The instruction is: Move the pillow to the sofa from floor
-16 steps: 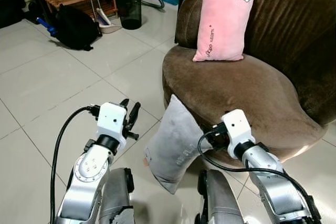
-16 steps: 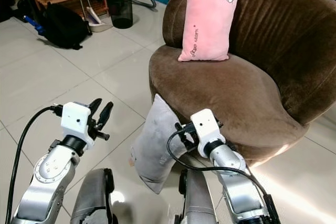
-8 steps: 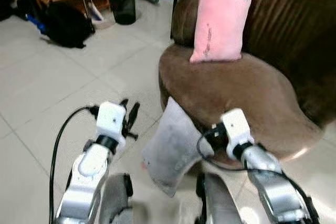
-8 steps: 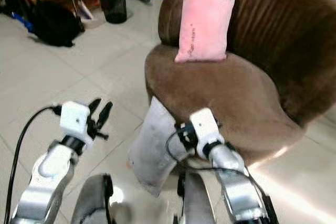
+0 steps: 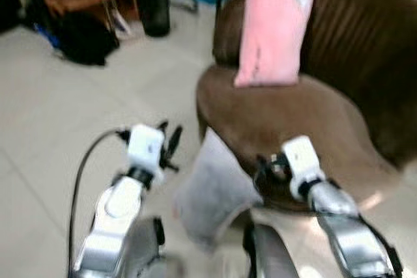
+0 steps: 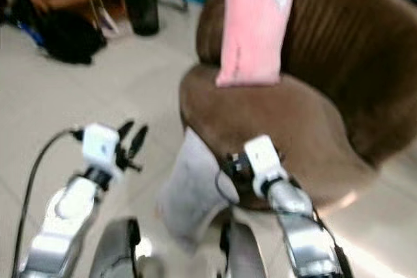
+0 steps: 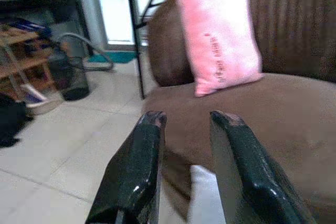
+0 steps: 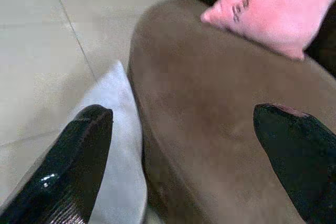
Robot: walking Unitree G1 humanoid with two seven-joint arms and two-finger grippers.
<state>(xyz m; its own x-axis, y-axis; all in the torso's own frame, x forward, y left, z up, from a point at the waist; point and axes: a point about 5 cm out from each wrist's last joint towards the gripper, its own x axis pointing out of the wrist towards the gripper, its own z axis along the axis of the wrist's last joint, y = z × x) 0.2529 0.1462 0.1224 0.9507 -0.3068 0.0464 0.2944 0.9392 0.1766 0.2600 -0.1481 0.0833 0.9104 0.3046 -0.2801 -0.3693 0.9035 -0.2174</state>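
1. While the head views are blurred, a grey pillow (image 5: pixel 207 190) stands on the floor (image 5: pixel 58 115), leaning against the brown sofa (image 5: pixel 287 115), between both arms.
2. Left wrist view: left gripper (image 7: pixel 184 124) fingers narrowly apart, holding nothing.
3. Right wrist view: right gripper (image 8: pixel 181 119) spread wide above the pillow's edge and sofa seat; pink cushion (image 8: pixel 278 3) behind.

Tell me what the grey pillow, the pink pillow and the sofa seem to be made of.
Grey pillow: looks like soft matte fabric; it sags against the sofa's base, weave too blurred to tell.
Pink pillow: plush-looking cloth with printed lettering and a slightly fuzzy surface.
Sofa: brown velvety or suede-like upholstery, dull sheen, ribbed backrest.
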